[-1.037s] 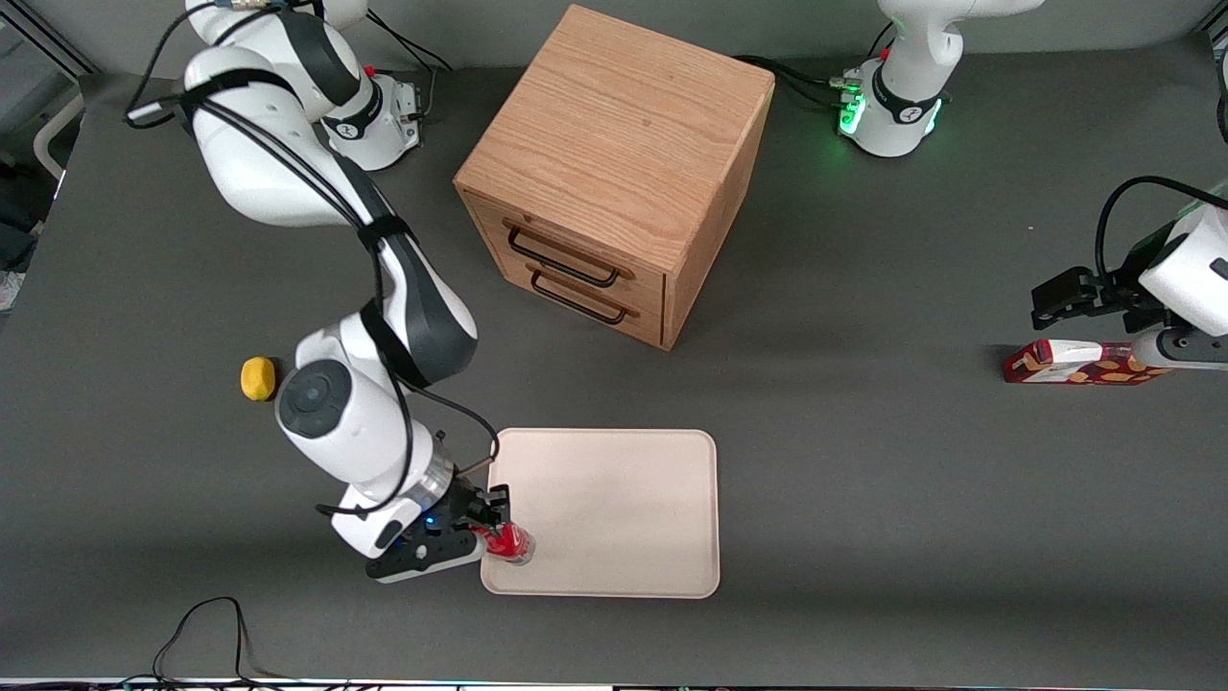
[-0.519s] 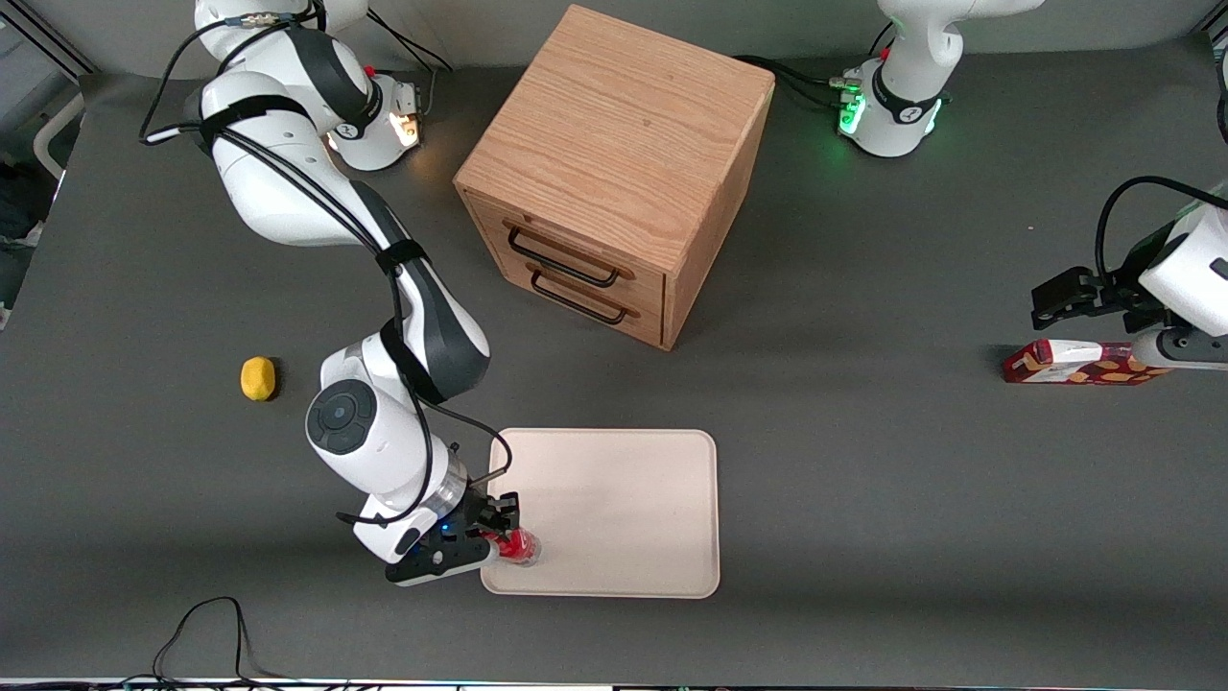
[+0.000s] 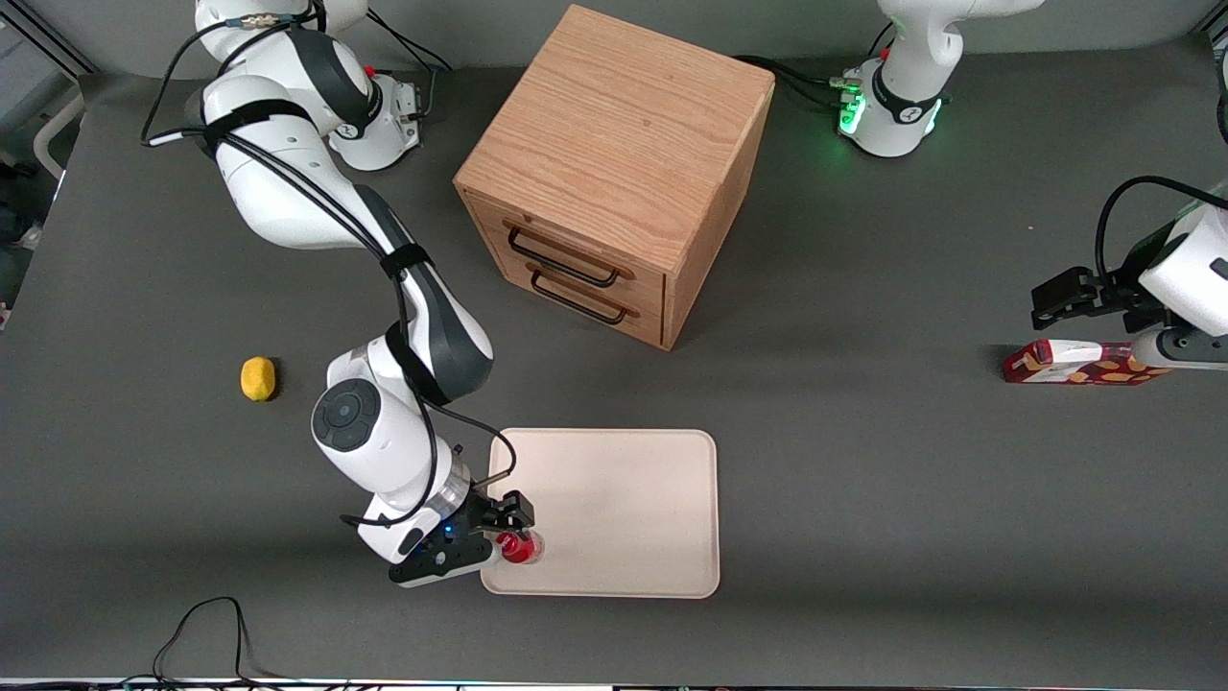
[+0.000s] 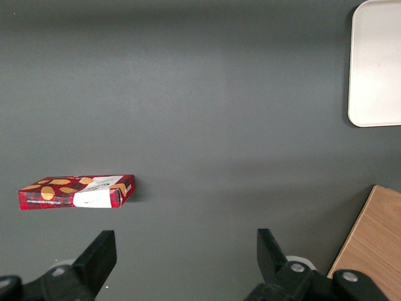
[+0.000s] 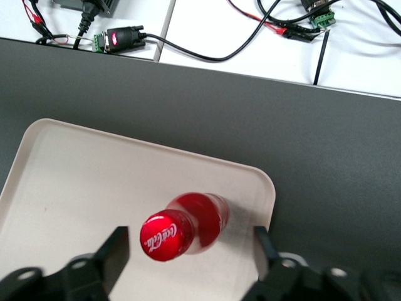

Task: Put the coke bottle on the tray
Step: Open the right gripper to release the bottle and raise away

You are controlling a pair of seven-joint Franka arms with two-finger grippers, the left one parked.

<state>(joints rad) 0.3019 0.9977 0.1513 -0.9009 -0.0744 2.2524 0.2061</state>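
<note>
The coke bottle [image 3: 520, 547], tiny with a red cap and red label, stands upright on the pale beige tray [image 3: 624, 509], in the tray's corner nearest the front camera at the working arm's end. My right gripper [image 3: 511, 536] is over it, open. In the right wrist view the bottle [image 5: 188, 229] stands between the two black fingers [image 5: 116, 251] with a gap on each side, and neither finger touches it. The tray [image 5: 81, 182] lies under it. My gripper [image 5: 190, 241] straddles the bottle's cap.
A wooden drawer box [image 3: 614, 173] stands farther from the front camera than the tray. A yellow ball [image 3: 257, 378] lies beside the working arm. A flat red carton [image 3: 1084, 363] lies at the parked arm's end and shows in the left wrist view [image 4: 75, 191]. Cables [image 5: 207, 56] lie off the table's edge.
My gripper has carried the bottle a little farther onto the tray, set it upright and opened. The bottle now stands free between the fingers.
</note>
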